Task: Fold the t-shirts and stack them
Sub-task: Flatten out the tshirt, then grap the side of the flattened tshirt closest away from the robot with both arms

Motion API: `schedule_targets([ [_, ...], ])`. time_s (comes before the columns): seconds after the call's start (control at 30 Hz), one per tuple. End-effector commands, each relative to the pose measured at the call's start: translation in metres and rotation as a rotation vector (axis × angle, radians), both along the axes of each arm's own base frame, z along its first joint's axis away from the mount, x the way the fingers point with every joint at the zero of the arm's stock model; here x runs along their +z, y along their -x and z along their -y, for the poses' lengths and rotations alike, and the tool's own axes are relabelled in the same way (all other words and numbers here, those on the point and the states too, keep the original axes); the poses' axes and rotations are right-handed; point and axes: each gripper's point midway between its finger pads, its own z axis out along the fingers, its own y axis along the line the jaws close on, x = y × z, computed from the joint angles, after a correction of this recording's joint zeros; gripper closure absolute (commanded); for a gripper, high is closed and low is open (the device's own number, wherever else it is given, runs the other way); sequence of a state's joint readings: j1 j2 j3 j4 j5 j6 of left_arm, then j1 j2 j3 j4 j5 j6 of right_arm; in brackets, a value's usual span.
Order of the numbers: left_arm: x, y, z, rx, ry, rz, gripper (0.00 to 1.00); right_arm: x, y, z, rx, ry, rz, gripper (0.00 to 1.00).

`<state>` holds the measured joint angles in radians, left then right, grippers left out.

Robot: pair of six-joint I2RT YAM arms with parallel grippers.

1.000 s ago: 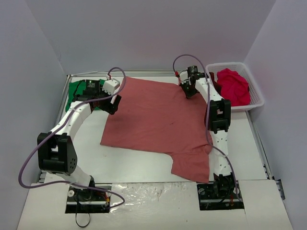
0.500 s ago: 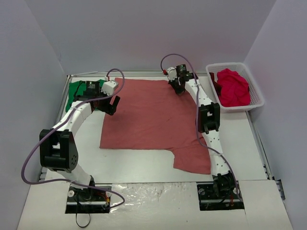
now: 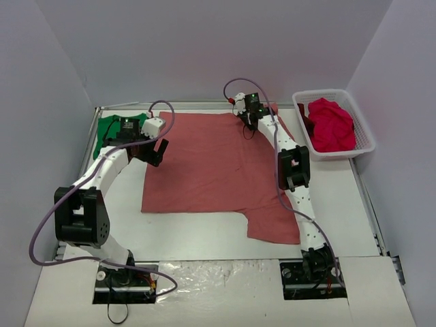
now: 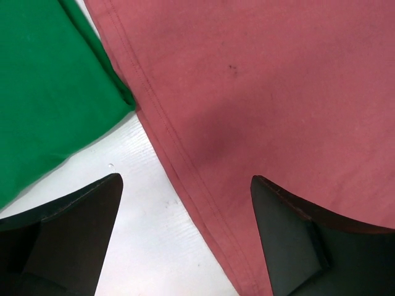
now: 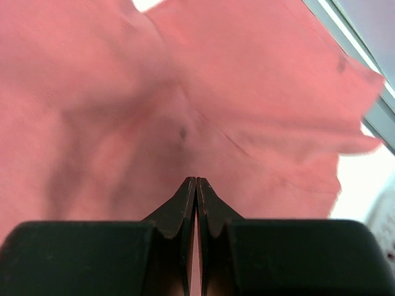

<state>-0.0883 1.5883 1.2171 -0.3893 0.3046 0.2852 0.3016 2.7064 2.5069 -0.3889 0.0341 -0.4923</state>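
A salmon-pink t-shirt (image 3: 211, 163) lies spread flat mid-table, one sleeve hanging toward the near right. My left gripper (image 3: 155, 151) is open and empty; in the left wrist view (image 4: 185, 234) it straddles the shirt's hemmed left edge (image 4: 278, 92), beside a green t-shirt (image 4: 43, 111). The green t-shirt (image 3: 109, 128) lies at the far left. My right gripper (image 3: 246, 126) is at the shirt's far edge. In the right wrist view it (image 5: 196, 180) is shut on wrinkled pink fabric (image 5: 247, 92). Crimson t-shirts (image 3: 330, 126) are heaped in the basket.
A white lattice basket (image 3: 334, 92) stands at the far right. Bare white table (image 4: 136, 209) shows between the green and pink shirts. A metal rail (image 5: 364, 49) borders the table's far side. Grey walls enclose the workspace.
My right gripper has moved left along the shirt's far edge, pulling fabric with it; the near-right sleeve has shifted slightly away from me. My left gripper has barely moved.
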Motion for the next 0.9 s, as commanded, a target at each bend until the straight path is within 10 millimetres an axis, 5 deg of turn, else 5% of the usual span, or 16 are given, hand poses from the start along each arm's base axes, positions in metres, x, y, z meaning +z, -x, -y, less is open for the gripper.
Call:
schedule_targets([
  [0.0, 0.064, 0.003, -0.006, 0.002, -0.009, 0.149, 0.16, 0.115, -0.008, 0.015, -0.109, -0.031, 0.221, 1.00],
  [0.03, 0.070, 0.007, -0.005, -0.016, -0.012, 0.165, 0.15, 0.154, -0.001, 0.016, -0.113, -0.057, 0.269, 1.00],
  [0.1, 0.080, 0.023, -0.002, -0.063, -0.009, 0.187, 0.13, 0.193, 0.023, 0.019, -0.112, -0.081, 0.299, 1.00],
  [0.17, 0.079, 0.043, 0.006, -0.146, -0.008, 0.172, 0.13, 0.211, 0.044, 0.018, -0.074, -0.104, 0.302, 0.99],
  [0.2, 0.086, 0.052, 0.007, -0.173, -0.017, 0.190, 0.13, 0.250, 0.064, 0.021, -0.062, -0.130, 0.354, 0.91],
  [0.23, 0.086, 0.059, 0.009, -0.216, -0.036, 0.195, 0.13, 0.228, 0.083, 0.024, -0.045, -0.120, 0.288, 0.62],
  [0.27, 0.083, 0.067, 0.009, -0.243, -0.050, 0.186, 0.13, 0.228, 0.099, 0.022, -0.006, -0.138, 0.267, 0.56],
  [0.3, 0.071, 0.084, 0.009, -0.277, -0.072, 0.150, 0.14, 0.258, 0.126, 0.025, 0.030, -0.178, 0.304, 0.51],
  [0.33, 0.063, 0.093, 0.006, -0.319, -0.123, 0.138, 0.14, 0.222, 0.152, 0.030, 0.054, -0.173, 0.205, 0.33],
  [0.4, 0.043, 0.119, 0.010, -0.399, -0.177, 0.077, 0.18, 0.201, 0.200, 0.028, 0.154, -0.204, 0.081, 0.11],
  [0.53, -0.015, 0.170, 0.012, -0.550, -0.336, -0.033, 0.24, 0.188, 0.300, 0.046, 0.236, -0.223, -0.041, 0.14],
  [0.57, -0.019, 0.171, 0.006, -0.543, -0.393, -0.020, 0.24, 0.168, 0.321, 0.052, 0.213, -0.221, -0.095, 0.17],
  [0.6, -0.019, 0.177, 0.010, -0.569, -0.416, 0.017, 0.24, 0.183, 0.337, 0.062, 0.187, -0.217, -0.045, 0.18],
  [0.73, -0.035, 0.185, -0.001, -0.571, -0.493, 0.049, 0.23, 0.196, 0.366, 0.119, 0.032, -0.225, 0.084, 0.16],
  [0.87, -0.050, 0.178, -0.021, -0.515, -0.605, 0.117, 0.23, 0.219, 0.375, 0.143, -0.036, -0.261, 0.193, 0.20],
])
